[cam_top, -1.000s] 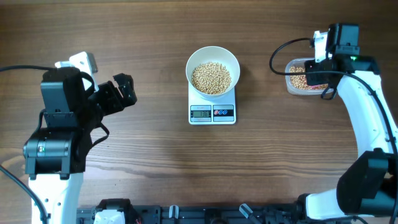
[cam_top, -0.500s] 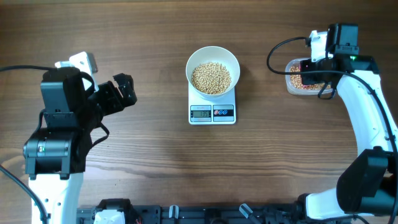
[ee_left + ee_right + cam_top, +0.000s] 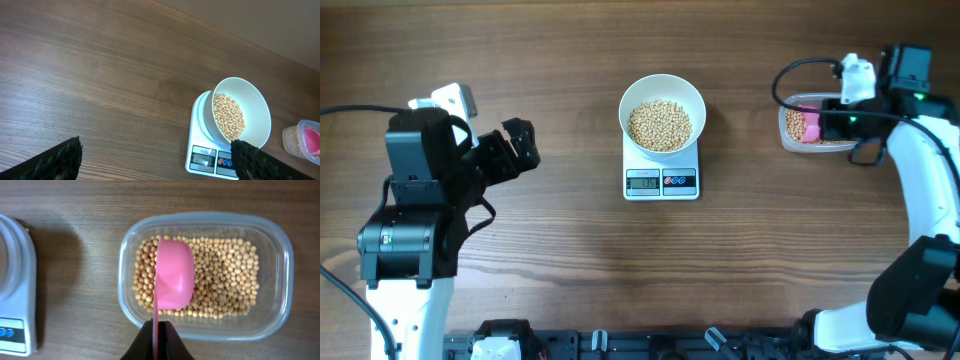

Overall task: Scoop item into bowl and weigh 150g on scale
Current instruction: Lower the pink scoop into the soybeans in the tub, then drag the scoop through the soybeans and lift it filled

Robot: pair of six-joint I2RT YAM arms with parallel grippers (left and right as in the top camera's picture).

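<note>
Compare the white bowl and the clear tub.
The bowl is round and opaque white; the tub is rectangular and clear. The bowl sits on the scale; the tub sits on the table. A pink scoop is at the tub; none at the bowl. Both hold tan beans.

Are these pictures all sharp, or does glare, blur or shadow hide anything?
Overhead: even light, no glare, but the scale display is too small to read. Left wrist: the bowl is sharp, the near jaws fuzzy. Right wrist: beans crisp; a soft shadow lies left of the tub.
</note>
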